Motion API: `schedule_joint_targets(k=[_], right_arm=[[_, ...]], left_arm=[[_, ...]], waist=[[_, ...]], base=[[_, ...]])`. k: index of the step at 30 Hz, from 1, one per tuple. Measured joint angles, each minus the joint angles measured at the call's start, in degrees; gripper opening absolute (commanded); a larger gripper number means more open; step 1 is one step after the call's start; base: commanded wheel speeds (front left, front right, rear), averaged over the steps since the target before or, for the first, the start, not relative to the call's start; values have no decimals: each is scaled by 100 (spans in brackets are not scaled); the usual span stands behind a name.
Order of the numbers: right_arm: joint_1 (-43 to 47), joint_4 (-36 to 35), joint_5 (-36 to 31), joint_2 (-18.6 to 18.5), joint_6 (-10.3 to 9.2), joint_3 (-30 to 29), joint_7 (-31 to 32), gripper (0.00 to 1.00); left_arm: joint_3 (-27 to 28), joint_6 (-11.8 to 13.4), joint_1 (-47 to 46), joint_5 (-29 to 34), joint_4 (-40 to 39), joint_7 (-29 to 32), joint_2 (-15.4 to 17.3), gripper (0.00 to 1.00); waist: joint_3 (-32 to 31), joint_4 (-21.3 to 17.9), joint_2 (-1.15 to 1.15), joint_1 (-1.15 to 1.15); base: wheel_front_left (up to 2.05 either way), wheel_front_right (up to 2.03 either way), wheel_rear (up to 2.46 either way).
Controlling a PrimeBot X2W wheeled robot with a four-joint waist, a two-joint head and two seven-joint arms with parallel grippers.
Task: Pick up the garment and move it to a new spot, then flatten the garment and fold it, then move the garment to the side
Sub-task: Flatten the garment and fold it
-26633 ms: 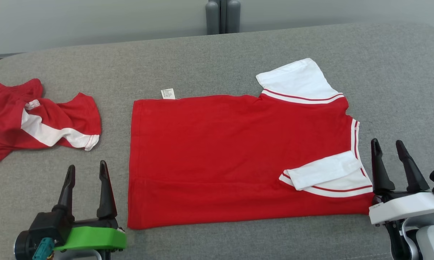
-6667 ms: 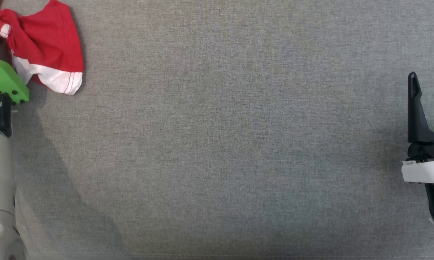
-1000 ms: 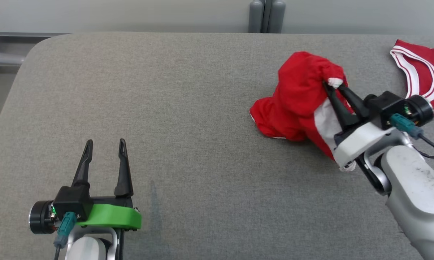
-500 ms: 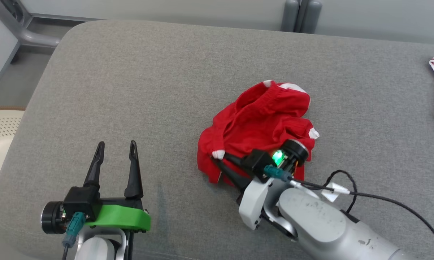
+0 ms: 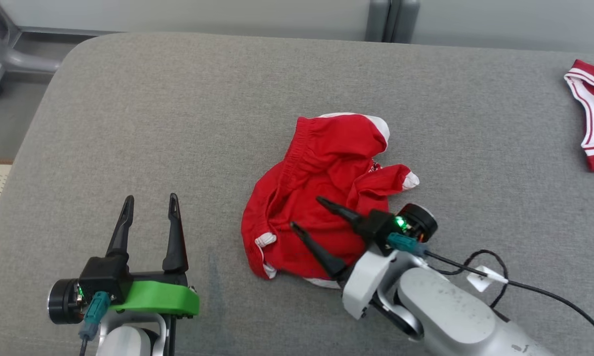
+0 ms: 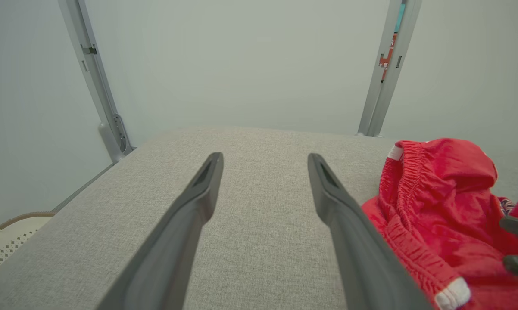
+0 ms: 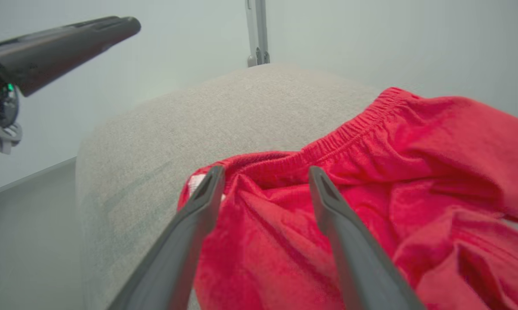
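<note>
The garment is a pair of red shorts with white trim and an elastic waistband, lying crumpled in the middle of the grey padded table. My right gripper stands open just over its near side, fingers spread above the red cloth, holding nothing. The right wrist view has the shorts spread under and between its own open fingers. My left gripper is open and empty at the lower left, well apart from the shorts. In the left wrist view the shorts lie to the right of its fingers.
A second red garment with white stripes lies at the table's far right edge. A cable trails from the right wrist. A grey metal frame post stands behind the table. The table's rounded left corner drops to the floor.
My right gripper carried the shorts leftward, lowered them onto the table and opened, letting go; the cloth has slumped into a heap. The camera shifted. The left gripper stayed put.
</note>
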Motion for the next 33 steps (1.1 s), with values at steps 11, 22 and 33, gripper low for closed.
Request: schedule_joint_targets(k=[11, 22, 33], right_arm=[[1614, -1335, -480, -896, 0, -1838, -1, 100], [2165, -1148, -508, -621, 0, -1660, 68, 100], [1747, 175, -702, -135, 0, -1403, 71, 100]], left_arm=[[359, -87, 168, 214, -97, 0, 0, 100], [432, -167, 185, 276, -113, -1, 0, 100], [402, -168, 167, 308, -125, 0, 0, 100]], waist=[[-138, -435, 0, 0], [-103, -403, 0, 0], [0, -260, 0, 0]], base=[[0, 0, 0], [0, 0, 0], [0, 0, 0]])
